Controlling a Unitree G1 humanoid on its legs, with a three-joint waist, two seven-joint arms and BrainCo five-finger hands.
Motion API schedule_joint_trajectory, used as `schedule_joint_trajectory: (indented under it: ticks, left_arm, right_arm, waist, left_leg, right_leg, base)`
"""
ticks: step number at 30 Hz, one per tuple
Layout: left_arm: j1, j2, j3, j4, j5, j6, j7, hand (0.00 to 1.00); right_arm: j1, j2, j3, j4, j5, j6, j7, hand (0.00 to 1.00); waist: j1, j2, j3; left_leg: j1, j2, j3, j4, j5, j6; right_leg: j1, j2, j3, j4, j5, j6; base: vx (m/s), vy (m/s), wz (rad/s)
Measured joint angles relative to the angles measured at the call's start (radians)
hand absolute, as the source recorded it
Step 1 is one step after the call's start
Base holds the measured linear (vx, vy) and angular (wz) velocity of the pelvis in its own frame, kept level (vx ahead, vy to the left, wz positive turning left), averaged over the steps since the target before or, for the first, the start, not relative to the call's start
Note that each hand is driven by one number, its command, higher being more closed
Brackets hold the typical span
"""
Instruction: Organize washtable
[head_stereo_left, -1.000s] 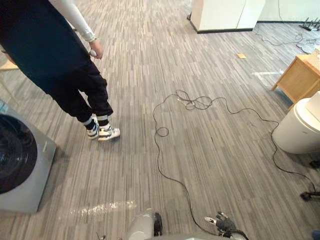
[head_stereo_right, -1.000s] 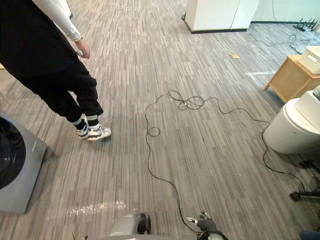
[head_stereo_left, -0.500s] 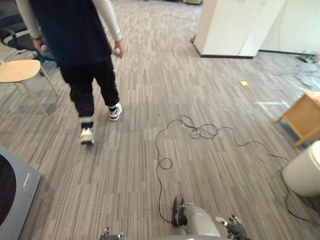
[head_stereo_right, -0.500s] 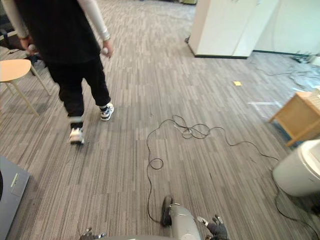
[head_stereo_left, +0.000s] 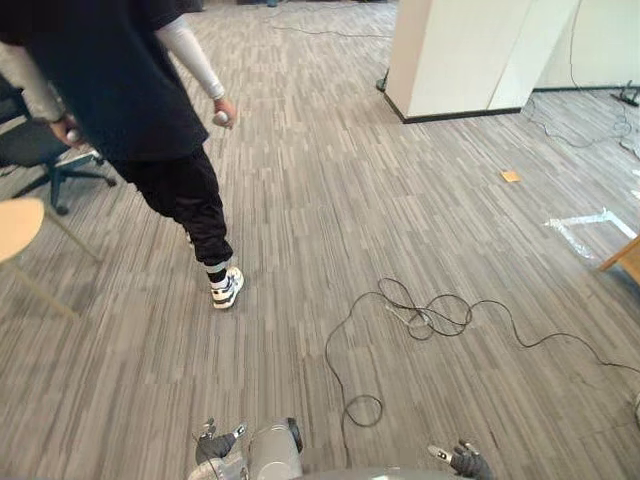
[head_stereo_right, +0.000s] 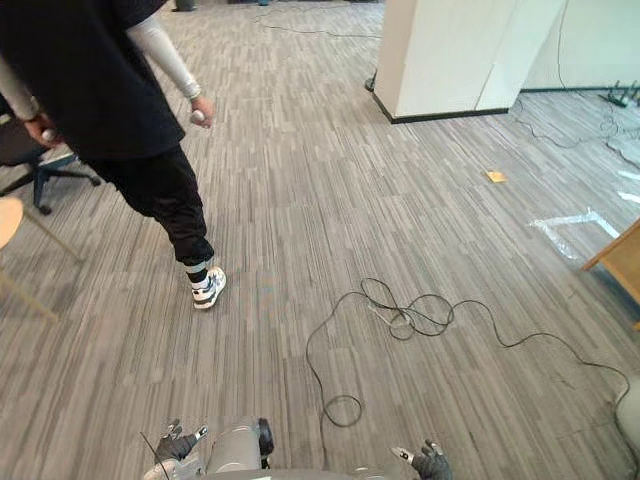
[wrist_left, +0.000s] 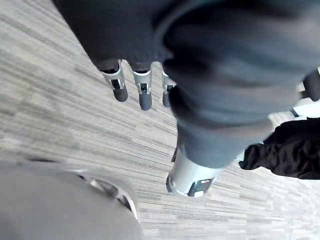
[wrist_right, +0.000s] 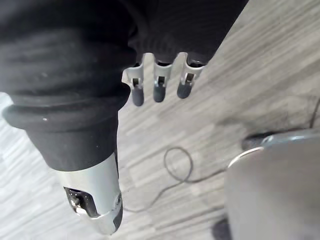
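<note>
My left hand (head_stereo_left: 212, 445) hangs low at the bottom edge of the eye views, over bare striped floor. Its fingers (wrist_left: 142, 92) are straight and its thumb (wrist_left: 192, 175) stands apart, with nothing between them. My right hand (head_stereo_left: 465, 461) hangs at the bottom right. Its fingers (wrist_right: 159, 87) are also straight, the thumb (wrist_right: 97, 200) is held apart, and it holds nothing.
A person (head_stereo_left: 130, 100) in dark clothes stands close on the left, mid-step. Behind them are an office chair (head_stereo_left: 40, 150) and a round wooden table (head_stereo_left: 15, 225). A white pillar (head_stereo_left: 460, 50) stands at the back. A wooden cabinet corner (head_stereo_right: 622, 262) juts in at the right.
The camera has swung round: the grey machine on the left has left the picture, and only the edge of the white toilet on the right still shows. The person has stepped on. Both hands stay open and low.
</note>
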Motion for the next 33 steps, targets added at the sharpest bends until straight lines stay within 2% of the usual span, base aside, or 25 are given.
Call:
schedule_joint_trajectory:
  ticks: [1,2,3,4,5,6,7,9,11,13,15,16,17,18,19,20,21,22,23,24,27,28,30,31,33]
  left_arm:
    - [-0.001,0.004,-0.002,0.006,0.000,0.001,0.000,0.00]
    - [-0.005,0.016,-0.003,0.022,0.000,0.003,0.000,0.00]
    - [-0.006,0.024,-0.004,0.035,0.001,0.005,0.000,0.00]
    - [-0.005,0.033,-0.006,0.054,0.001,0.010,0.000,0.00]
    - [-0.001,0.033,-0.012,0.069,0.001,0.020,0.001,0.00]
    - [0.002,0.035,-0.026,0.075,0.002,0.022,0.001,0.00]
    - [0.002,0.035,-0.051,0.085,0.007,0.026,-0.001,0.00]
    - [-0.006,0.023,-0.046,0.082,0.012,0.027,-0.003,0.00]
    - [-0.014,0.017,-0.040,0.075,0.012,0.027,-0.003,0.00]
    - [-0.013,0.012,-0.037,0.072,0.014,0.027,-0.003,0.00]
    - [-0.011,-0.009,-0.018,0.047,0.031,0.025,-0.002,0.00]
    - [-0.008,-0.018,-0.007,0.041,0.031,0.025,-0.002,0.00]
    - [0.002,-0.035,-0.001,0.035,0.030,0.025,-0.002,0.00]
    - [0.002,-0.037,0.002,0.030,0.030,0.023,-0.003,0.00]
    - [-0.007,-0.047,0.008,0.019,0.031,0.023,-0.004,0.00]
    - [-0.008,-0.077,0.032,0.000,0.031,0.024,-0.005,0.00]
    - [-0.003,-0.106,0.072,-0.021,0.024,0.027,-0.005,0.00]
    - [-0.003,-0.103,0.075,-0.021,0.024,0.030,-0.003,0.00]
    - [-0.003,-0.096,0.075,-0.021,0.022,0.031,-0.003,0.00]
    - [-0.006,-0.096,0.074,-0.026,0.022,0.030,-0.002,0.00]
    - [-0.006,-0.098,0.064,-0.052,0.021,0.021,-0.002,0.00]
    - [-0.007,-0.096,0.056,-0.056,0.020,0.013,-0.002,0.00]
    - [-0.007,-0.102,0.041,-0.055,0.019,0.005,0.001,0.00]
    - [-0.009,-0.104,0.034,-0.049,0.018,0.005,0.007,0.00]
    - [-0.011,-0.089,0.027,-0.042,0.011,0.005,0.017,0.00]
  right_arm:
    - [0.000,0.005,-0.017,0.007,-0.002,-0.002,0.001,0.00]
    - [0.000,0.018,-0.050,0.018,-0.010,-0.006,0.001,0.00]
    - [0.000,0.025,-0.065,0.024,-0.009,-0.006,0.003,0.00]
    - [0.000,0.024,-0.073,0.037,-0.008,-0.008,0.014,0.00]
    - [0.000,0.012,-0.072,0.036,-0.007,-0.010,0.021,0.00]
    - [0.001,0.006,-0.072,0.037,-0.007,-0.012,0.021,0.00]
    - [0.003,-0.002,-0.074,0.035,-0.006,-0.013,0.021,0.00]
    - [0.027,0.000,-0.082,0.012,-0.007,-0.013,0.019,0.00]
    - [0.053,0.010,-0.081,-0.016,0.002,-0.013,0.019,0.00]
    - [0.075,0.019,-0.079,-0.034,0.013,-0.015,0.019,0.00]
    - [0.094,0.017,-0.060,-0.035,0.014,-0.007,0.018,0.00]
    - [0.097,0.015,-0.051,-0.035,0.014,-0.006,0.017,0.00]
    - [0.106,0.004,-0.032,-0.036,0.014,-0.004,0.017,0.00]
    - [0.107,0.003,-0.020,-0.034,0.013,0.000,0.016,0.00]
    - [0.112,-0.003,-0.018,-0.031,0.013,0.007,0.015,0.00]
    - [0.108,-0.027,-0.007,-0.037,0.011,0.011,0.016,0.00]
    - [0.103,-0.053,0.015,-0.048,0.011,0.014,0.017,0.00]
    - [0.105,-0.062,0.018,-0.049,0.010,0.015,0.017,0.00]
    - [0.099,-0.067,0.018,-0.046,0.010,0.017,0.017,0.00]
    - [0.095,-0.066,0.019,-0.039,0.010,0.020,0.015,0.00]
    - [0.079,-0.049,0.016,-0.036,0.011,0.021,0.015,0.00]
    - [0.073,-0.044,0.014,-0.036,0.011,0.019,0.014,0.00]
    - [0.068,-0.043,0.010,-0.036,0.009,0.015,0.014,0.00]
    - [0.069,-0.047,0.010,-0.041,0.010,0.010,0.014,0.00]
    - [0.065,-0.024,0.010,-0.041,0.009,0.011,0.007,0.00]
  waist:
    - [-0.004,-0.006,-0.004]
    - [-0.002,-0.024,-0.004]
    - [-0.005,-0.033,-0.007]
    - [-0.013,-0.032,-0.006]
    - [-0.028,-0.028,-0.003]
    - [-0.032,-0.015,0.002]
    - [-0.034,0.005,0.005]
    - [-0.039,0.017,0.017]
    - [-0.049,0.016,0.017]
    - [-0.068,0.016,0.017]
    - [-0.080,0.016,0.017]
    - [-0.085,0.017,0.017]
    - [-0.090,0.027,0.010]
    - [-0.084,0.018,0.011]
    - [-0.084,0.023,0.013]
    - [-0.083,0.058,0.011]
    - [-0.061,0.080,0.020]
    - [-0.052,0.086,0.024]
    - [-0.040,0.097,0.027]
    - [-0.040,0.088,0.028]
    - [-0.032,0.053,0.035]
    - [-0.028,0.044,0.034]
    - [-0.028,0.047,0.030]
    - [-0.028,0.060,0.026]
    - [-0.031,0.032,0.016]
  left_leg:
    - [0.005,-0.018,-0.004,0.024,-0.025,0.023]
    - [0.039,-0.056,-0.002,0.065,-0.092,0.048]
    - [0.064,-0.076,0.005,0.076,-0.119,0.057]
    - [0.123,-0.107,0.008,0.081,-0.159,0.071]
    - [0.205,-0.127,0.001,0.059,-0.179,0.074]
    - [0.247,-0.134,-0.003,0.034,-0.182,0.072]
    - [0.337,-0.135,-0.006,-0.037,-0.183,0.070]
    - [0.486,-0.135,-0.020,-0.168,-0.183,0.061]
    - [0.531,-0.132,-0.033,-0.198,-0.200,0.037]
    - [0.590,-0.129,-0.061,-0.238,-0.216,0.022]
    - [0.645,-0.121,-0.118,-0.244,-0.271,-0.011]
    - [0.660,-0.116,-0.133,-0.244,-0.284,-0.031]
    - [0.681,-0.094,-0.160,-0.210,-0.307,-0.073]
    - [0.653,-0.088,-0.183,-0.136,-0.309,-0.077]
    - [0.584,-0.059,-0.197,0.036,-0.305,-0.085]
    - [0.471,-0.002,-0.211,0.291,-0.230,-0.138]
    - [0.370,0.064,-0.203,0.541,0.012,-0.128]
    - [0.345,0.093,-0.194,0.599,0.113,-0.128]
    - [0.310,0.122,-0.190,0.675,0.090,-0.114]
    - [0.257,0.133,-0.175,0.698,0.031,-0.104]
    - [0.209,0.144,-0.136,0.545,-0.066,-0.112]
    - [0.219,0.151,-0.129,0.341,-0.094,-0.128]
    - [0.245,0.146,-0.133,0.044,-0.070,-0.143]
    - [0.246,0.149,-0.152,-0.057,-0.011,-0.153]
    - [0.277,0.112,-0.151,-0.087,-0.026,-0.168]
  right_leg:
    - [-0.014,-0.012,0.017,0.065,0.025,0.041]
    - [-0.053,-0.033,0.060,0.243,0.084,0.120]
    - [-0.085,-0.035,0.091,0.363,0.120,0.146]
    - [-0.153,-0.025,0.142,0.590,0.194,0.210]
    - [-0.217,-0.024,0.119,0.748,0.204,0.205]
    - [-0.248,-0.030,0.089,0.793,0.188,0.181]
    - [-0.316,-0.027,0.031,0.830,0.137,0.127]
    - [-0.448,-0.017,-0.086,0.745,0.043,0.094]
    - [-0.520,-0.008,-0.138,0.606,0.019,0.084]
    - [-0.551,0.000,-0.181,0.345,0.031,0.071]
    - [-0.553,0.006,-0.168,0.026,0.129,0.041]
    - [-0.552,0.007,-0.170,0.015,0.143,0.035]
    - [-0.543,0.015,-0.186,0.048,0.183,0.027]
    - [-0.537,0.010,-0.187,0.064,0.218,0.030]
    - [-0.526,0.014,-0.197,0.095,0.234,0.045]
    - [-0.496,0.046,-0.223,0.108,0.187,0.033]
    - [-0.438,0.091,-0.209,0.100,0.142,0.006]
    - [-0.412,0.114,-0.196,0.086,0.134,-0.003]
    - [-0.374,0.134,-0.181,0.065,0.124,-0.016]
    - [-0.324,0.143,-0.155,0.023,0.120,-0.017]
    - [-0.221,0.125,-0.100,-0.072,0.126,-0.009]
    - [-0.180,0.111,-0.079,-0.104,0.122,0.003]
    - [-0.164,0.103,-0.057,-0.109,0.101,0.036]
    - [-0.161,0.106,-0.052,-0.103,0.087,0.055]
    - [-0.151,0.073,-0.035,-0.099,0.073,0.074]
  base:
    - [0.70,0.441,0.43]
    - [0.55,0.317,0.35]
    - [0.64,0.322,0.40]
    - [0.58,0.235,0.34]
    - [0.57,0.214,0.25]
    - [0.52,0.188,0.04]
    - [0.48,0.169,-0.13]
    - [0.46,0.150,-0.08]
    - [0.34,0.054,0.19]
    - [0.37,0.009,0.45]
    - [0.58,-0.081,0.71]
    - [0.67,-0.165,0.86]
    - [0.50,-0.150,0.70]
    - [0.61,-0.240,0.77]
    - [0.59,-0.251,0.53]
    - [0.69,-0.272,0.06]
    - [0.57,-0.152,-0.38]
    - [0.57,-0.087,-0.80]
    - [0.55,-0.053,-0.76]
    - [0.54,-0.062,-0.66]
    - [0.46,-0.028,-0.56]
    - [0.36,0.056,-0.49]
    - [0.31,0.153,-0.55]
    - [0.26,0.210,-0.44]
    - [0.25,0.207,-0.14]
